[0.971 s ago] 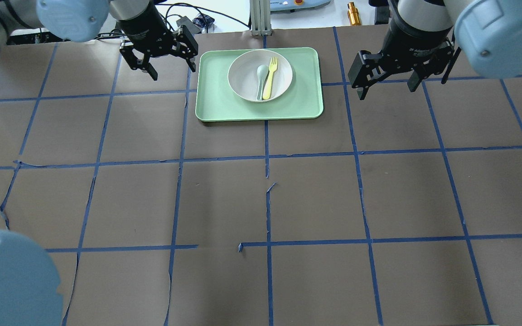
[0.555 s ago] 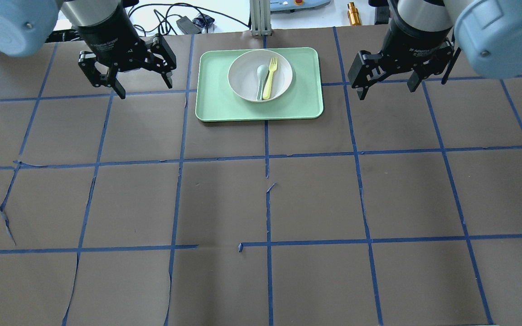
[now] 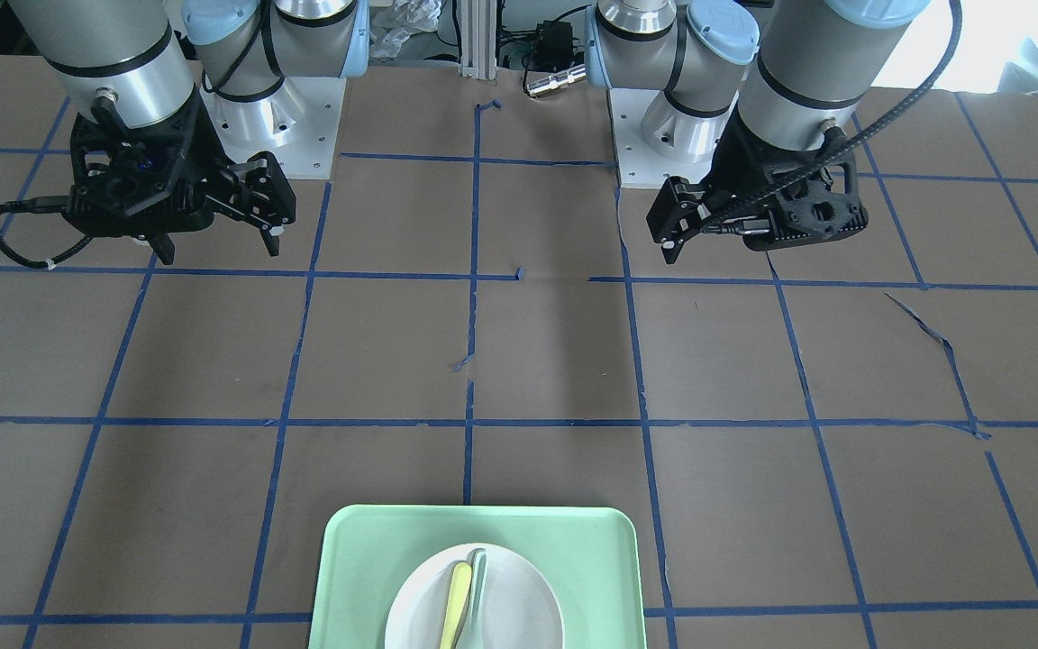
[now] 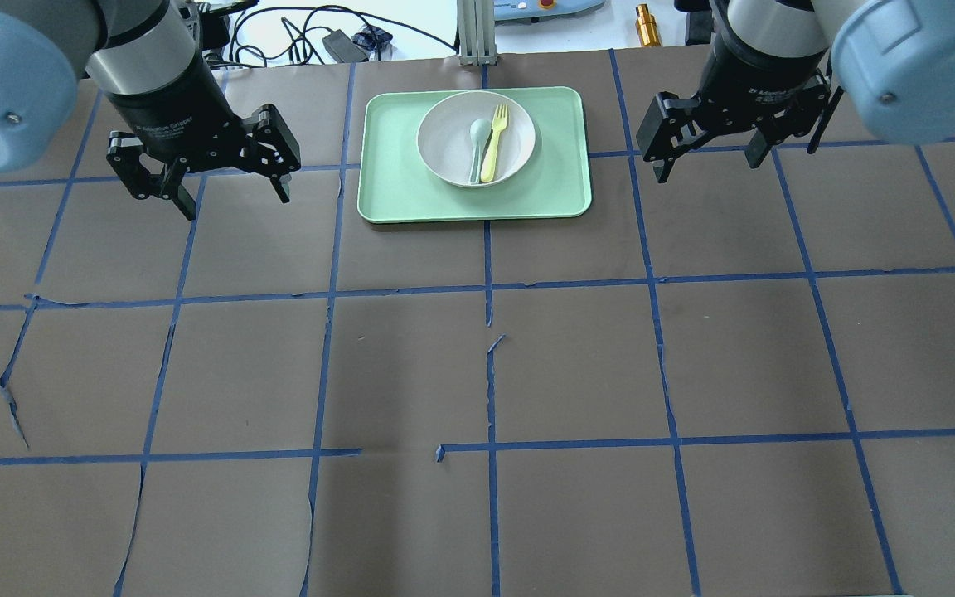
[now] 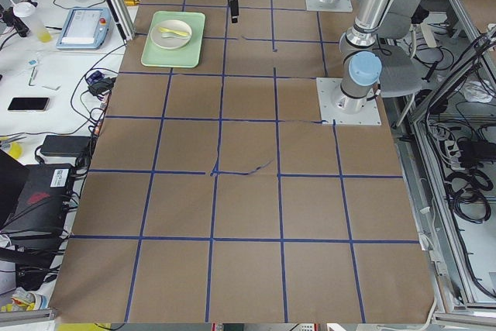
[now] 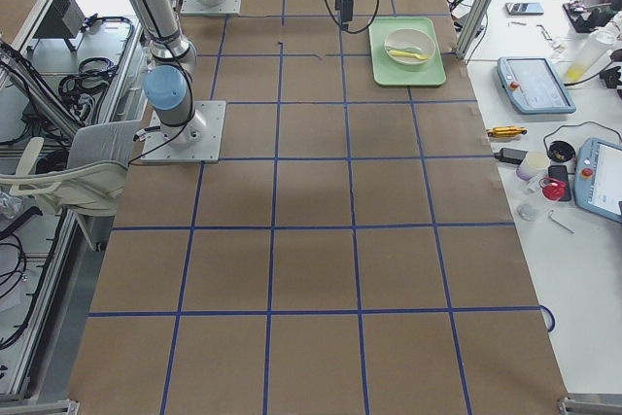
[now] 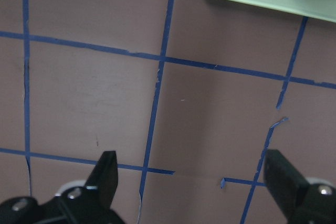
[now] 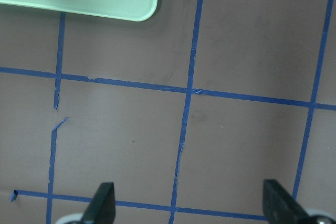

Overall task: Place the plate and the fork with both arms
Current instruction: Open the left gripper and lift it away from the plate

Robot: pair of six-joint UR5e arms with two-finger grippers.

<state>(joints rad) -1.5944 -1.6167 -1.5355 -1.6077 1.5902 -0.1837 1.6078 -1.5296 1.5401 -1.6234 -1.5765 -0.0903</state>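
Our left tool backs away from the plate (it and the right tool gape wide, empty); fork untouched.

Silver-grey tubular left arm and right arm, upper corners of overhead view. Light-blue round joint caps, one small screw each. Black wrist collars, white lettering. Black skeletal left gripper and right gripper. Black cable, upper right of front view. White bolted base plates.

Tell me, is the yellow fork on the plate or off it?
On it: the fork lies flat inside the plate, beside a spoon, on the green tray.
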